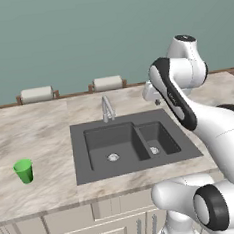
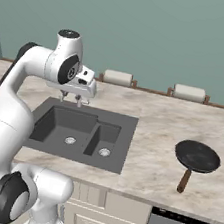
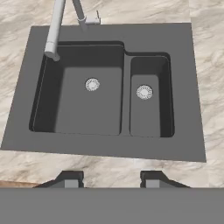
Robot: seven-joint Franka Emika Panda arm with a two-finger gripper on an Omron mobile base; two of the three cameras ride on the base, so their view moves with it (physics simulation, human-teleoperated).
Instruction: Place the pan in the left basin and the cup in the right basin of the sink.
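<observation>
The gripper is held half-open and empty above the sink; the pan, far right, must be fetched first.

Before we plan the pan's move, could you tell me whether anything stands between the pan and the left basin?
Nothing visible does: bare counter lies between the pan and the sink, and the left basin is empty.

The marble counter carries the cup left of the sink, the pan right of it.
</observation>
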